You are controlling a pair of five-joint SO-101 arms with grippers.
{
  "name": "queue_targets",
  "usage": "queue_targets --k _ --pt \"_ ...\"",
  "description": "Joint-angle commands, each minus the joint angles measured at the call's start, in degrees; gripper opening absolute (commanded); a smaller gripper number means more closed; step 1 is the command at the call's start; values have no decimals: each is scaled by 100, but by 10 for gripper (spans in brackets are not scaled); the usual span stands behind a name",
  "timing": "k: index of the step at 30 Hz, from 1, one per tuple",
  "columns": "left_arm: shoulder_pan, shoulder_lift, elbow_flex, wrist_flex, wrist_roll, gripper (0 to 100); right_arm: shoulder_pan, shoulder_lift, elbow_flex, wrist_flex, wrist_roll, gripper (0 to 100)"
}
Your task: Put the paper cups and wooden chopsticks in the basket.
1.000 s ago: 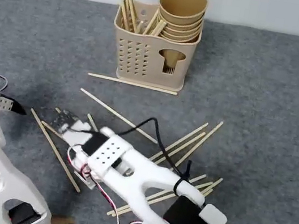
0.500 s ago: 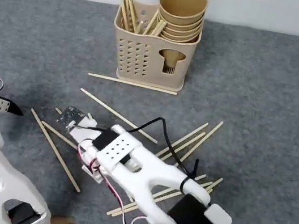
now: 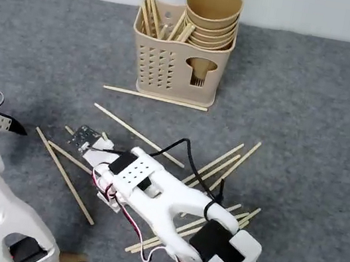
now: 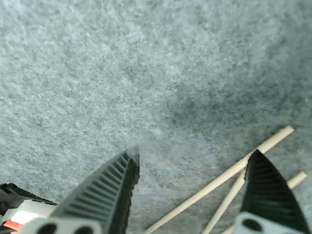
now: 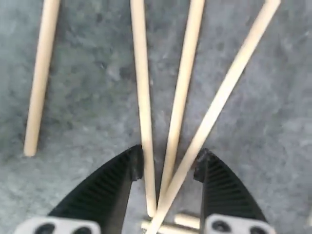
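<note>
As the right arm's [image 3: 151,194] jaws stand parted and empty astride three chopsticks [image 5: 182,97] running lengthwise between them, closing should pinch them crosswise.

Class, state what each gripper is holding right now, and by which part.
Nothing is held. The right gripper stands open around wooden chopsticks lying on the carpet; the left gripper is open and empty.

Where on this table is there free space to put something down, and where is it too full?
Bare grey mat lies right of the basket, and also left of it. Crowded: the front middle, where loose chopsticks lie under the right arm.
</note>
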Motion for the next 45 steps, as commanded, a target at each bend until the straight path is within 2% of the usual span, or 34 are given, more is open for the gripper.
queue_targets --k 1,4,6,16,30,35,45 --pt "-35 -378 13 141 -35 329 66 189 -18 -330 -202 94" --pt "-35 -396 13 141 -35 329 66 268 -26 -347 -220 19" --pt "-35 -396 13 141 -35 329 66 268 -26 -374 -220 8" --pt "-35 -369 13 141 -35 329 303 145 -53 -453 -237 8" --pt "-26 -352 13 141 -35 329 303 -1877 -44 356 -211 8" --pt "-26 -352 13 141 -35 329 426 -2492 -132 -40 -255 8" --pt "-26 -352 13 132 -35 329 567 -3626 -123 -1710 -255 8"
